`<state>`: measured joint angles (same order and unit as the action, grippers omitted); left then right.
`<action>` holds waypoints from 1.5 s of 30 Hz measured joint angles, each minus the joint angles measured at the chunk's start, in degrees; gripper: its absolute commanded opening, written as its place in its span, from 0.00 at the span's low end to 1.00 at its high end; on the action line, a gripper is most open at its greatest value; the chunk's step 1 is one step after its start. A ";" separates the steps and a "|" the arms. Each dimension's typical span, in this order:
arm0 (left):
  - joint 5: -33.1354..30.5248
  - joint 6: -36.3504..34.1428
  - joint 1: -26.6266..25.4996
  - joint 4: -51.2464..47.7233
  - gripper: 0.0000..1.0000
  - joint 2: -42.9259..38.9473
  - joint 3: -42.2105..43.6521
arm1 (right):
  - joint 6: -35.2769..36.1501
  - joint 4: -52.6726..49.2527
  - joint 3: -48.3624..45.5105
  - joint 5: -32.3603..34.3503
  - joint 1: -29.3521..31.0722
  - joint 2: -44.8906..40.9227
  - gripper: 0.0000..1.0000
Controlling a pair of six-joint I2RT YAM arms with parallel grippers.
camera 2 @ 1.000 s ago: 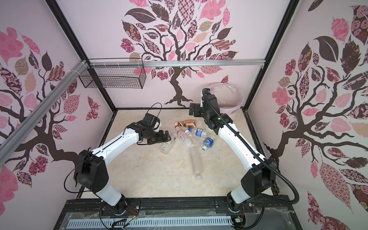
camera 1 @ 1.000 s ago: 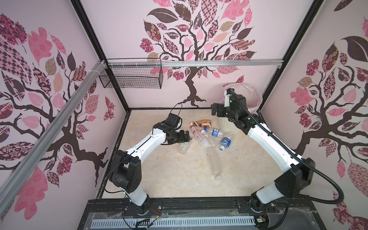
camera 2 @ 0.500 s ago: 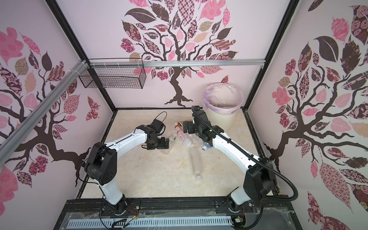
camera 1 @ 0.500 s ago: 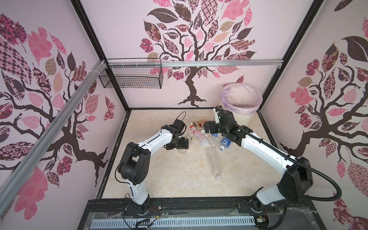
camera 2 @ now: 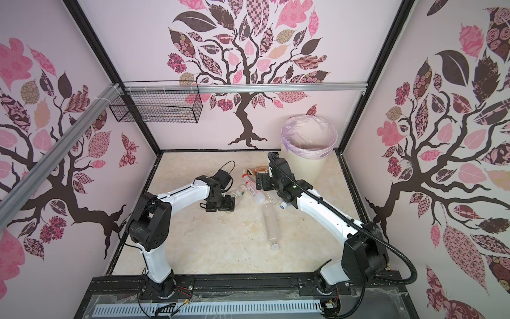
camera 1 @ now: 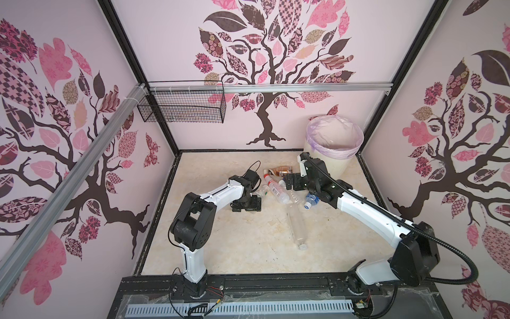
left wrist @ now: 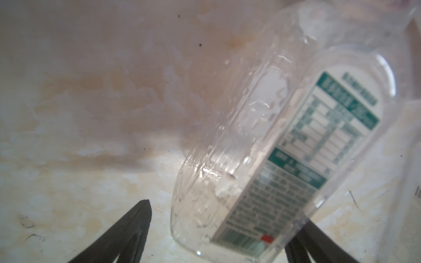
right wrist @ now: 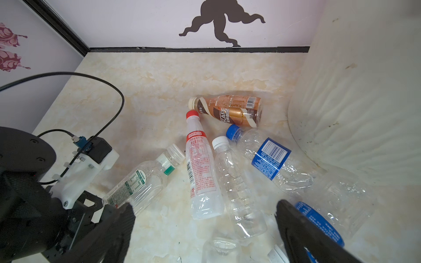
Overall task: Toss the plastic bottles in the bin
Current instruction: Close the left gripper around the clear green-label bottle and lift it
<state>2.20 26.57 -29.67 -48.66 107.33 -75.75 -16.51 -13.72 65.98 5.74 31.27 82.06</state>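
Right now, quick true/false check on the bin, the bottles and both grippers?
1. The bin stands upright in the far right corner. True.
2. The left gripper is shut on the green-label bottle. False: its jaws stand open either side of that bottle's base, and the bottle lies on the floor.
3. The brown coffee bottle lies on the floor beside the bin. True.
4. The right gripper holds the red-cap bottle. False: it hangs open and empty, and that bottle lies on the floor.
5. A long clear bottle lies on its side on the floor. True.
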 measured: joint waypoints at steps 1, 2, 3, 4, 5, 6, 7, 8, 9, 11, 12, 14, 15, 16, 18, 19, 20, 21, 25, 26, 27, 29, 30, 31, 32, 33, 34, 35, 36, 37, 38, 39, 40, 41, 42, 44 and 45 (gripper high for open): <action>0.11 0.07 0.00 0.22 0.89 0.00 0.00 | -0.02 -0.09 -0.07 -0.04 0.00 -0.11 0.99; 0.22 0.13 0.00 0.33 0.89 0.00 0.00 | -0.04 -0.02 -0.07 -0.15 0.00 -0.15 0.99; 0.31 0.17 0.00 0.44 0.89 0.00 0.00 | -0.07 0.13 -0.07 -0.22 0.00 -0.26 0.99; 0.39 0.20 0.00 0.55 0.89 0.00 0.00 | -0.13 0.17 -0.07 -0.39 0.00 -0.33 1.00; 0.44 0.20 0.00 0.59 0.89 0.00 0.00 | -0.20 0.24 -0.07 -0.48 0.00 -0.37 1.00; 0.46 0.20 0.00 0.61 0.89 0.00 0.00 | -0.22 0.31 -0.07 -0.63 0.00 -0.42 1.00; 0.52 0.20 0.00 0.68 0.89 0.00 0.00 | -0.24 0.28 -0.07 -0.74 0.00 -0.44 1.00; 0.66 0.20 0.00 0.81 0.89 0.00 0.00 | -0.26 0.28 -0.07 -0.92 0.00 -0.44 0.99; 0.70 0.20 0.00 1.03 0.89 0.00 0.00 | -0.26 0.31 -0.07 -1.05 0.00 -0.44 0.99; 0.66 0.17 0.00 1.25 0.89 0.00 0.00 | -0.31 0.31 -0.07 -1.16 0.00 -0.48 0.99; 0.50 0.17 0.00 1.27 0.90 0.00 0.00 | -0.37 0.31 -0.07 -1.29 0.00 -0.55 0.99; 0.00 0.04 0.00 1.18 0.90 0.00 -0.02 | -0.44 0.31 -0.07 -1.40 0.00 -0.70 0.99; -0.31 -0.07 0.00 1.14 0.90 0.00 -0.09 | -0.46 0.31 -0.07 -1.49 0.00 -0.83 0.99; -0.72 -0.15 0.00 1.16 0.90 0.00 -0.11 | -0.46 0.33 -0.11 -1.53 0.00 -0.98 0.99; -1.25 -0.39 0.00 1.16 0.90 0.04 -0.15 | -0.52 0.48 -0.31 -1.55 0.00 -1.38 0.99; -1.57 -0.52 0.00 1.14 0.90 0.22 -0.28 | -0.63 0.57 -0.44 -1.57 0.00 -1.57 0.99; -1.95 -0.72 -0.02 1.11 0.90 0.37 -0.55 | -0.68 0.66 -0.48 -1.66 0.00 -1.66 0.99; -2.34 -0.96 -0.11 1.18 0.90 0.66 -0.90 | -0.68 0.76 -0.48 -1.70 0.00 -1.68 1.00; -4.28 -1.57 -0.96 1.22 0.90 2.19 -2.64 | -0.90 1.11 -0.90 -2.01 0.00 -1.92 0.99; -4.63 -1.73 -1.18 1.18 0.90 2.60 -3.08 | -0.92 1.14 -1.09 -2.10 0.00 -2.08 0.99; -5.09 -2.01 -1.44 1.05 0.90 3.17 -3.69 | -0.92 1.14 -1.27 -2.14 0.00 -2.21 0.99; -6.16 -2.60 -1.84 0.83 0.90 4.07 -4.74 | -0.87 1.16 -1.73 -2.14 0.00 -2.69 0.99; -6.60 -2.82 -1.97 0.72 0.90 4.46 -5.20 | -0.85 1.14 -2.05 -2.14 0.00 -3.08 0.99; -7.02 -2.99 -2.12 0.61 0.89 4.76 -5.64 | -0.85 1.16 -2.38 -2.14 0.00 -3.45 0.99; -7.30 -3.15 -2.16 0.59 0.89 4.94 -5.86 | -0.83 1.18 -2.71 -2.12 -0.04 -3.80 0.99; -7.58 -3.32 -2.25 0.55 0.89 5.01 -5.95 | -0.76 1.18 -2.99 -2.12 -0.15 -4.17 0.99; -7.87 -3.54 -2.36 0.42 0.89 5.01 -5.95 | -0.63 1.16 -3.19 -2.12 -0.22 -4.48 0.99; -8.17 -3.74 -2.49 0.31 0.88 5.01 -5.95 | -0.61 1.18 -3.34 -2.12 -0.26 -4.70 0.99; -8.52 -3.98 -2.71 0.24 0.87 5.01 -5.95 | -0.57 1.18 -3.45 -2.12 -0.31 -4.90 1.00; -8.81 -4.13 -3.02 0.13 0.86 5.01 -5.95 | -0.57 1.20 -3.54 -2.14 -0.33 -5.03 0.99; -8.96 -4.20 -3.32 0.07 0.84 5.01 -5.95 | -0.57 1.22 -3.65 -2.14 -0.35 -5.14 0.99; -9.07 -4.31 -3.72 0.00 0.81 5.01 -5.95 | -0.57 1.25 -3.76 -2.14 -0.35 -5.25 1.00; -9.09 -4.42 -4.04 0.02 0.77 5.01 -5.95 | -0.55 1.25 -3.78 -2.16 -0.39 -5.29 0.99; -9.03 -4.46 -4.26 0.02 0.73 5.01 -5.95 | -0.55 1.27 -3.78 -2.16 -0.44 -5.29 0.99; -9.03 -4.61 -4.50 0.00 0.70 5.01 -5.95 | -0.55 1.33 -3.78 -2.16 -0.48 -5.29 0.99; -8.74 -4.57 -4.68 0.09 0.67 5.01 -5.95 | -0.57 1.38 -3.82 -2.16 -0.59 -5.29 1.00; -8.59 -4.55 -4.70 0.13 0.65 5.01 -5.95 | -0.57 1.46 -3.89 -2.16 -0.63 -5.31 0.99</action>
<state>-6.39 22.02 -34.37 -48.53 112.33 -81.69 -17.08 -12.25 62.08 3.57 30.63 76.75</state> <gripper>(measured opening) 0.678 0.995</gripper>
